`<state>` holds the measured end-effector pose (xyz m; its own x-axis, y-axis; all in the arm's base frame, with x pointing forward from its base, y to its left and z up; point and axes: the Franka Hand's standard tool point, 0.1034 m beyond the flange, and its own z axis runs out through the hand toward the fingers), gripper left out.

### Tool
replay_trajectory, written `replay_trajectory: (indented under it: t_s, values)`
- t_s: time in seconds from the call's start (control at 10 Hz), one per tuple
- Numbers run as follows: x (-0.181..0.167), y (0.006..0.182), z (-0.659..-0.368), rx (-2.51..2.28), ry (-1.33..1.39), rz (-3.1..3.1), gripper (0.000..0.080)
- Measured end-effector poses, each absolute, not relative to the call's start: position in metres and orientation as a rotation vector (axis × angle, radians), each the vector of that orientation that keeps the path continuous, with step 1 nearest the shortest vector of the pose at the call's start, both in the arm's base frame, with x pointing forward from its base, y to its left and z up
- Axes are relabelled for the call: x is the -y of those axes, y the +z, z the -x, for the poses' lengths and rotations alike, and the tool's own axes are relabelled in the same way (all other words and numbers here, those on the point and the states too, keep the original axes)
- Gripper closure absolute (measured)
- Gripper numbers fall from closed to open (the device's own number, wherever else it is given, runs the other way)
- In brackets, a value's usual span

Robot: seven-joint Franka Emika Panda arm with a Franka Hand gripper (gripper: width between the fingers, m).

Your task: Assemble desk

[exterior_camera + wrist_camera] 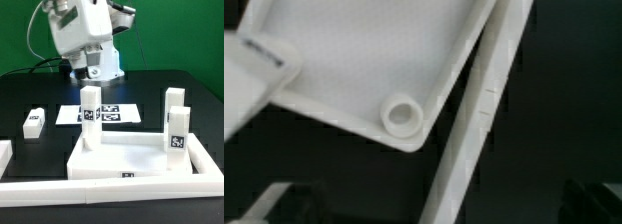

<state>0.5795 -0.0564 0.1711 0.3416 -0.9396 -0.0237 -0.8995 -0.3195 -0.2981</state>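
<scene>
Front rail [110,186]: long white border rail nearest the exterior camera, lying across the foreground with the tabletop just behind it.
Loose leg [34,121]: short white square leg with a tag, lying on its side on the black surface [190,100] at the exterior view's left, well apart from the tabletop.
Marker board [108,113]: flat white sheet of black-and-white tags, lying behind the tabletop, partly hidden by the standing leg.
Tabletop [130,157]: white tray with a raised rim, resting against the front rail — a small tag shows on its near edge.
Standing leg [91,118]: upright at the tabletop's far corner toward the exterior view's left, tag facing the camera.
Right legs [177,127]: two white tagged legs upright at the tabletop's two corners on the exterior view's right, one just behind the other.
Wrist view: the tabletop's underside corner [367,60] with one round socket [404,115], lying beside a white rail [482,110].
End effector [91,70]: hanging above the standing leg — its fingers are spread, and nothing is visibly held.
</scene>
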Motion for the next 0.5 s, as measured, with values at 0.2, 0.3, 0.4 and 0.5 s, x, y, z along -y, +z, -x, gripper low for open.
replay_trajectory:
  t_s: [0.2,0.3,0.4,0.5]
  values:
    - [0.056,0.17,-0.579,-1.461,-0.253,2.487,0.0151]
    - [0.057,0.17,-0.579,-1.413,-0.26,2.518,0.0151]
    - [0.061,0.166,-0.578,-1.294,-0.275,2.598,0.0151]
    - [0.077,0.154,-0.573,-1.17,-0.277,2.687,0.0151]
